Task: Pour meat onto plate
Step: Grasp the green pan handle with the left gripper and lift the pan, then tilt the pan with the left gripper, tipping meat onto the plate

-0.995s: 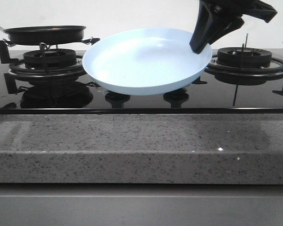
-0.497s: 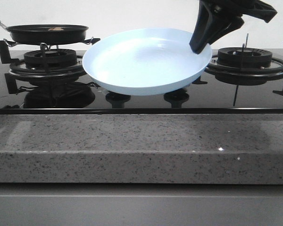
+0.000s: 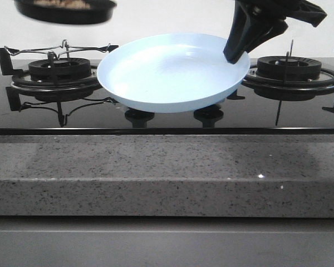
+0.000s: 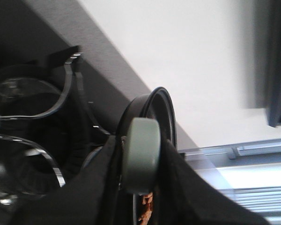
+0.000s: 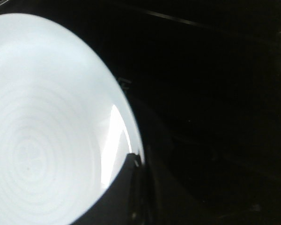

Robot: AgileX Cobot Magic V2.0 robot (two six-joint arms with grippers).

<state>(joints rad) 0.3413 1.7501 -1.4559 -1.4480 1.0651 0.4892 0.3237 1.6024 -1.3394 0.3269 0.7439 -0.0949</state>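
Observation:
The pale light-blue plate (image 3: pixel 172 72) hangs tilted above the middle of the hob. My right gripper (image 3: pixel 236 53) is shut on its right rim. In the right wrist view the dark fingers (image 5: pixel 131 187) clamp the edge of the plate (image 5: pixel 42 131), which holds nothing. The black frying pan (image 3: pixel 67 11) is high at the top left, above and left of the plate. Light-brown meat (image 3: pixel 61 3) shows inside it. In the left wrist view my left gripper (image 4: pixel 141 143) is shut on the pan's grey-green handle (image 4: pixel 140 164). The pan rim (image 4: pixel 164 108) and some meat (image 4: pixel 145 211) show behind it.
The left burner (image 3: pixel 58 69) with its wire pan support stands under the lifted pan. The right burner (image 3: pixel 289 69) is behind the right arm. Two knobs (image 3: pixel 139 115) sit on the black glass hob below the plate. A speckled grey counter edge (image 3: pixel 167 167) runs along the front.
The pan has risen from the left burner's support to the top of the front view and shifted a little right. The plate and the right gripper have not moved.

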